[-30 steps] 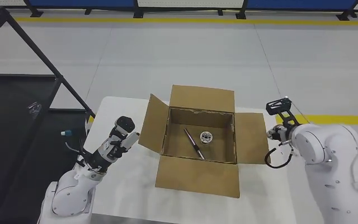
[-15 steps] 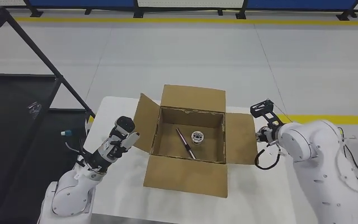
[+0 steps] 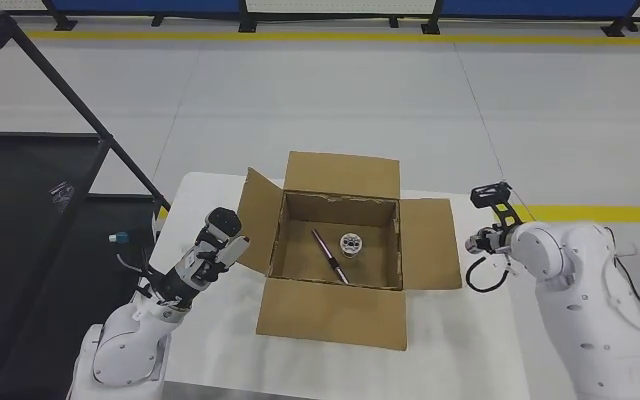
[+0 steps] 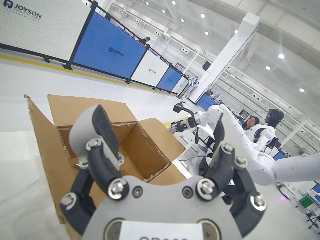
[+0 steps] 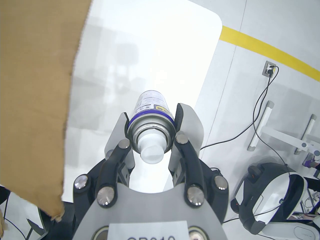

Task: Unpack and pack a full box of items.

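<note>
An open cardboard box (image 3: 335,312) stands mid-table with all flaps folded out. On its floor lie a dark pen-like rod (image 3: 328,256) and a small round metal item (image 3: 351,243). My right gripper (image 3: 478,243) hangs just beyond the box's right flap (image 5: 35,76), over the white table. In the right wrist view this gripper (image 5: 152,112) is shut on a spray can (image 5: 150,103) with a blue band and a white nozzle. My left gripper (image 4: 160,116) is open and holds nothing. It sits beside the box's left flap (image 4: 45,136) and, in the top view, the gripper (image 3: 225,232) points at the box.
The white table (image 3: 470,340) has bare room in front of and to the right of the box; its rounded right corner (image 5: 215,18) is close to the right gripper. A black frame (image 3: 60,250) stands left of the table.
The box has slid a little toward the left arm. The right gripper moved in toward the box's right flap, then drew back to the right, still holding the can. The left arm stayed still.
</note>
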`<state>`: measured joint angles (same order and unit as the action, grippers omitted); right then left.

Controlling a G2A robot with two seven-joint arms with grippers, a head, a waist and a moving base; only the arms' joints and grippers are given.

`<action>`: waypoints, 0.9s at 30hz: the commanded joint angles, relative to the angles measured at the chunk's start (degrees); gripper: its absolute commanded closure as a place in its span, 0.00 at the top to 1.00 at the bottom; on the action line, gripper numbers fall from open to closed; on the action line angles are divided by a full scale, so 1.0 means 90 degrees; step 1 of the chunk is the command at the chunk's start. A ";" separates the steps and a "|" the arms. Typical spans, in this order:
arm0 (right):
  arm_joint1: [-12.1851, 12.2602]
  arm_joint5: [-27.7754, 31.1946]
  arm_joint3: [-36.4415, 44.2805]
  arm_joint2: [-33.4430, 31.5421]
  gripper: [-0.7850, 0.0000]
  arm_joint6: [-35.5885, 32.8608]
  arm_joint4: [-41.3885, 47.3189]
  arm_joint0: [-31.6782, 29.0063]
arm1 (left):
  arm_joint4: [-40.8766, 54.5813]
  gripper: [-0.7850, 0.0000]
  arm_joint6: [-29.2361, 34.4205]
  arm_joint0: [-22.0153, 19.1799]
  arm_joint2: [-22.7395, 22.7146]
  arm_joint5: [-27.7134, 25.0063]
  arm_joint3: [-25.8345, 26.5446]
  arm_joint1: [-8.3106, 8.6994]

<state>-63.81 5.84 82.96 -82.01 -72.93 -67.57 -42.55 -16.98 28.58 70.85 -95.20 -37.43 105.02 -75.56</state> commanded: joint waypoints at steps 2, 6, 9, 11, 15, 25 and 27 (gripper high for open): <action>0.0023 0.0050 -0.0258 -0.0085 0.00 0.0343 0.0001 -0.0095 | 0.0000 1.00 0.0000 0.0000 0.0000 0.0000 0.0000 0.0000; 0.0044 0.0031 -0.0431 -0.0098 0.00 0.0686 -0.0140 -0.0229 | 0.0000 1.00 0.0000 0.0000 0.0000 0.0000 0.0000 0.0000; 0.0052 0.0061 -0.0512 -0.0104 0.00 0.0784 -0.0117 -0.0286 | 0.0000 1.00 0.0000 0.0000 0.0000 0.0000 0.0000 0.0000; 0.0054 0.0088 -0.0580 -0.0070 0.00 0.0775 -0.0109 -0.0296 | 0.0000 1.00 0.0000 0.0000 0.0000 0.0000 0.0000 0.0000; 0.0047 0.0136 -0.0774 0.0035 0.00 0.0746 -0.0030 -0.0266 | 0.0000 1.00 0.0000 0.0000 0.0000 0.0000 0.0000 0.0000; 0.0018 0.0132 -0.1194 0.0260 0.35 0.0839 0.0110 -0.0133 | 0.0000 1.00 0.0000 0.0000 0.0000 0.0000 0.0000 0.0000; 0.0013 0.0141 -0.1283 0.0300 0.37 0.0869 0.0140 -0.0094 | 0.0000 1.00 0.0000 0.0000 0.0000 0.0000 0.0000 0.0000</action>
<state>-63.67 7.11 71.77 -79.48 -65.21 -66.41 -43.55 -16.98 28.58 70.85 -95.20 -37.43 105.02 -75.56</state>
